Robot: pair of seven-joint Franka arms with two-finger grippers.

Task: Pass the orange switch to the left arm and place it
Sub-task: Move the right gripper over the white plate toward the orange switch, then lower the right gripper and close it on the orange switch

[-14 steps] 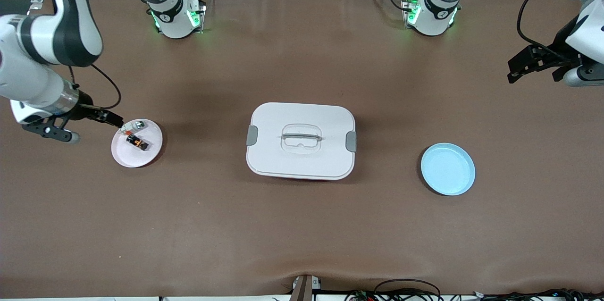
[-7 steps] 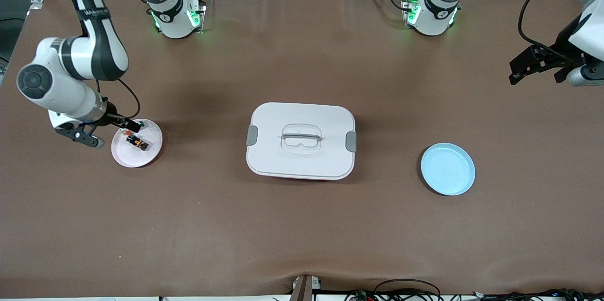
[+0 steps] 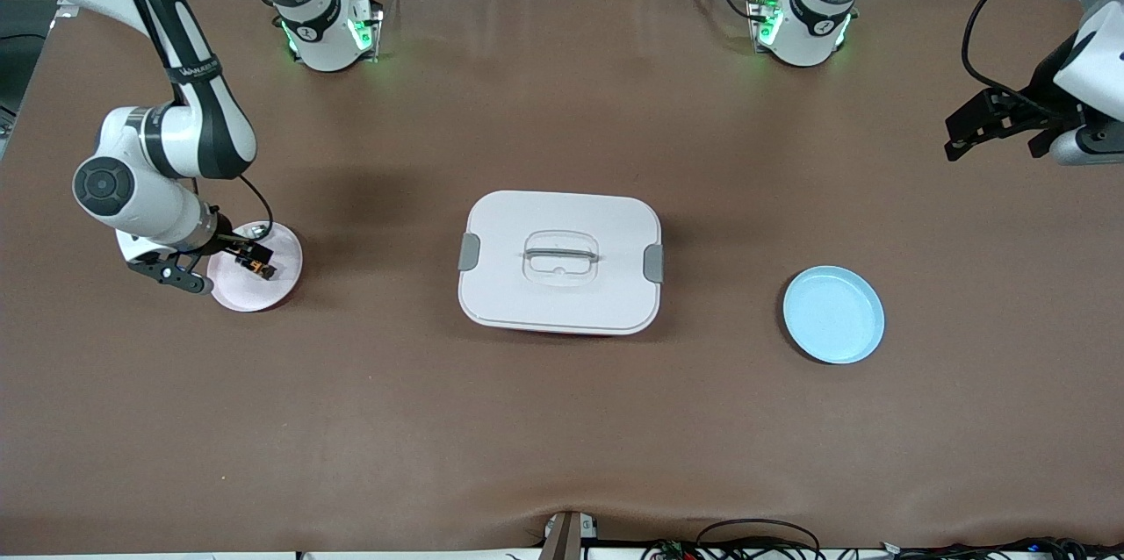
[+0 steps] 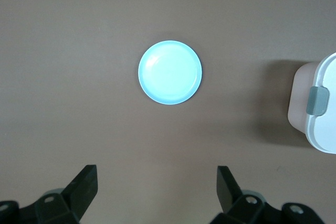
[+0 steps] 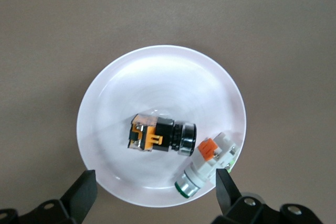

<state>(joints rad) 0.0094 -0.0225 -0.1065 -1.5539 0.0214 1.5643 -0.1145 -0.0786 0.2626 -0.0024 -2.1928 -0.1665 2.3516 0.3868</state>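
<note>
The right gripper (image 3: 230, 254) hangs over the pink plate (image 3: 279, 283) at the right arm's end of the table, its two fingers spread wide and holding nothing. In the right wrist view the black fingertips (image 5: 84, 190) stand apart on either side of the plate, with the orange switch (image 5: 160, 135) lying on its side in the plate between them, untouched. Beside it in the same plate lies a silver-and-white component (image 5: 206, 163) with an orange-red part, just apart from the switch or barely touching it; which cannot be told.

Judged from this, the task is at its first step: the pick is being lined up, no grasp is made, and the lift, the hand-over between arms and the placing all remain.

The blue plate (image 3: 833, 315), bare, sits toward the left arm's end, slightly nearer the front camera than the box. The white box (image 3: 559, 262), lid on and grey latches at both ends, stands at mid-table between the two plates, squarely on the straight line from one to the other. Any carry will probably need to go over or round it.

The left gripper (image 3: 1003, 117) waits aloft over the bare mat at the left arm's end, fingers spread and empty.

The surface is a brown mat, slightly rippled along the edge nearest the camera, where cables lie. Both arm bases (image 3: 325, 32) show green lights.
</note>
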